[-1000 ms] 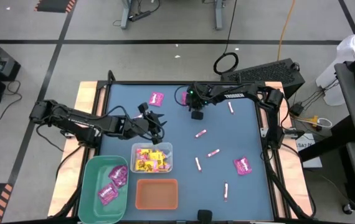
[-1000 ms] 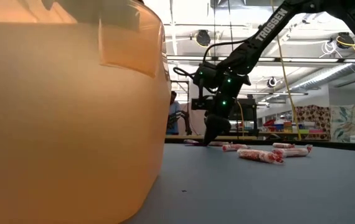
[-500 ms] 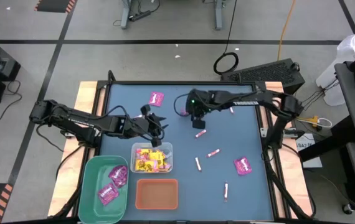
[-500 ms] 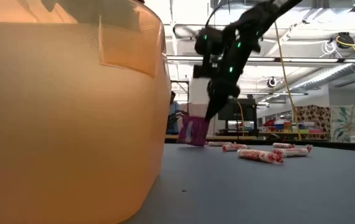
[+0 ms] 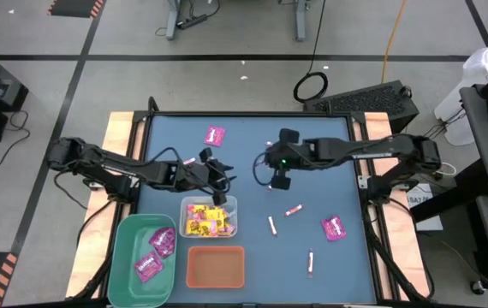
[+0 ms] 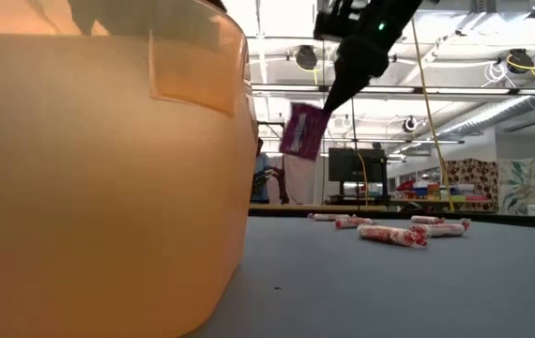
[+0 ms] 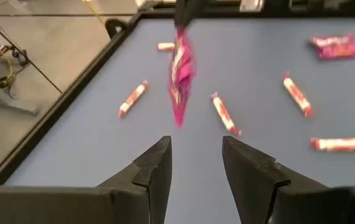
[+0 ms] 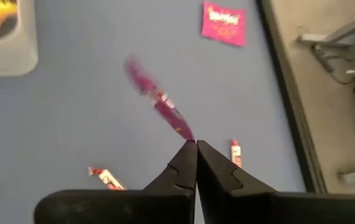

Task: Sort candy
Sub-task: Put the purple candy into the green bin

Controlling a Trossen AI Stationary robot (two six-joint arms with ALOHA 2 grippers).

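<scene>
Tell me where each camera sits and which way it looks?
High view: above the table, looking straight down; both arms show.
Low view: at tabletop height, looking level past the orange bin; the right claw dangles a magenta packet.
Left wrist view: on the left arm, looking past its open claw at sticks.
Right wrist view: on the right arm, looking down past its pinching claw.
Shared: both wrist views show the hanging packet.
</scene>
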